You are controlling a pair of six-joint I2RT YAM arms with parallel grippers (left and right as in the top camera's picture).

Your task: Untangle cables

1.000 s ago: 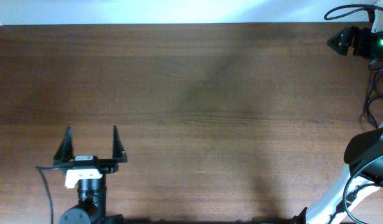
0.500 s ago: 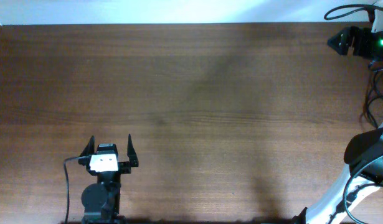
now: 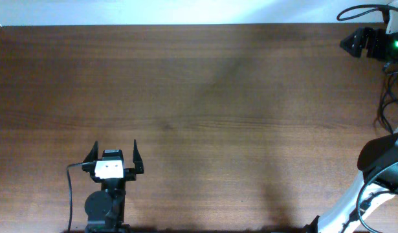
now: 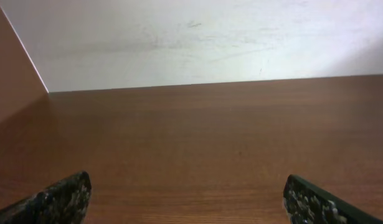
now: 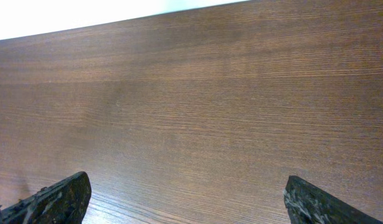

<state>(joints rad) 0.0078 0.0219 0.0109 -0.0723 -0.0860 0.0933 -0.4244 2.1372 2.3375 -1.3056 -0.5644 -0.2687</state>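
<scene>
We see left gripper (image 3: pixel 114 154) spread wide, holding nothing, over table (image 3: pixel 218 97). Right gripper (image 5: pixel 188 206) likewise released, mostly cut off at wrist view's bottom edge.

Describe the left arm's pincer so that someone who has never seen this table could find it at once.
Take the brown wooden table in the overhead view and go to its bottom edge, left of centre. There the left pincer points up the table, two black fingers spread open around nothing. Only it carries a white tag behind the fingers.
</scene>
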